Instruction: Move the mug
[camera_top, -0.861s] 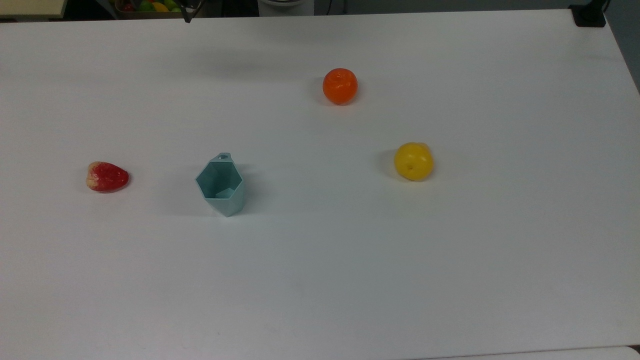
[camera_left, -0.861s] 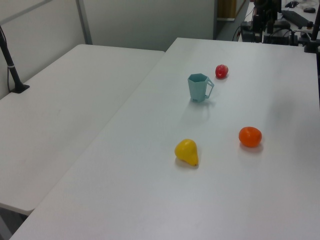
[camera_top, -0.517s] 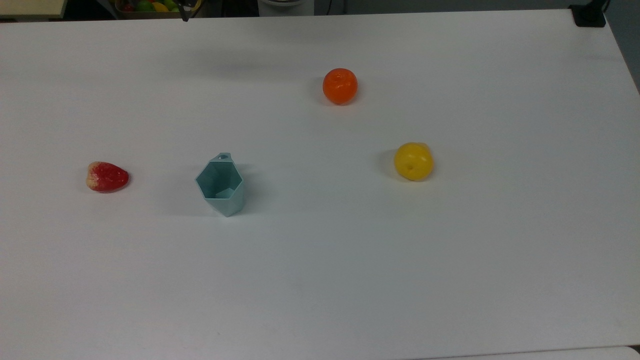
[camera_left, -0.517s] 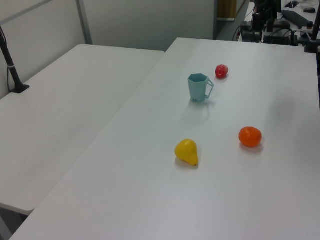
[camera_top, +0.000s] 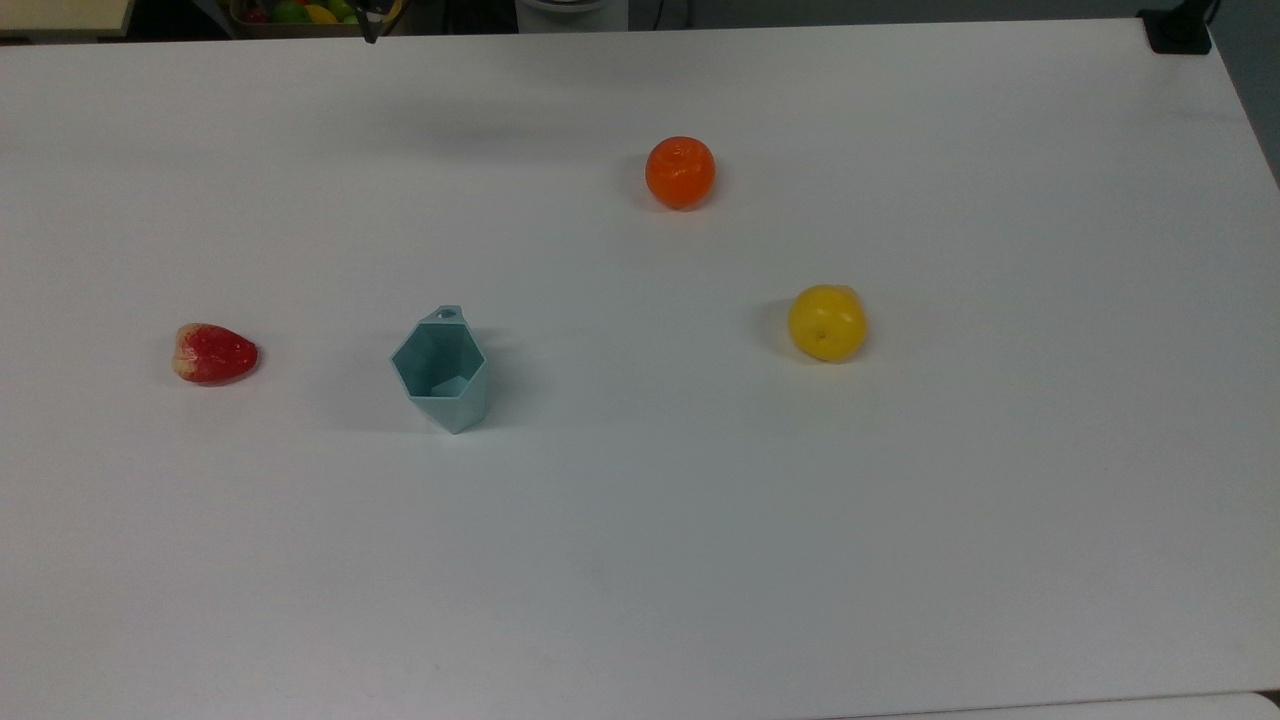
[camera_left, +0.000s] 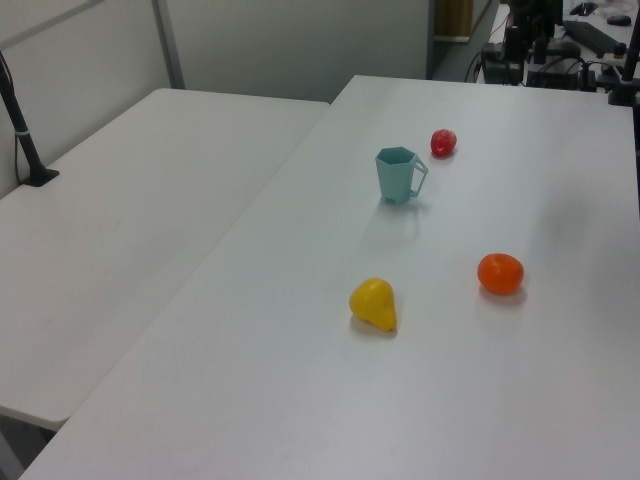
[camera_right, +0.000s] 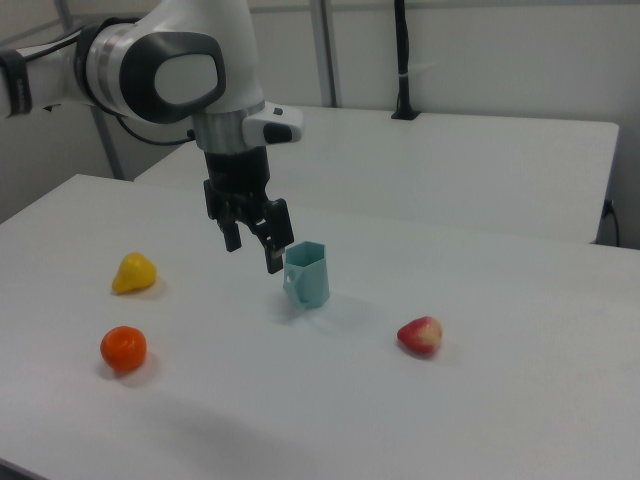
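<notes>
The pale teal faceted mug stands upright on the white table, its small tab handle toward the top view's upper edge. It also stands in the left view as the mug and in the right view as the mug. My gripper hangs on the white arm, open, with nothing between its dark fingers. In the right view it sits just to the mug's left, apparently raised above the table and apart from the mug.
A red strawberry, an orange and a yellow pear lie spread around the mug. A second white table adjoins, with a black post. A bin of fruit sits past the far edge.
The dark gripper tip at the top view's upper edge has slipped slightly farther out of frame. The mug and fruits have not moved.
</notes>
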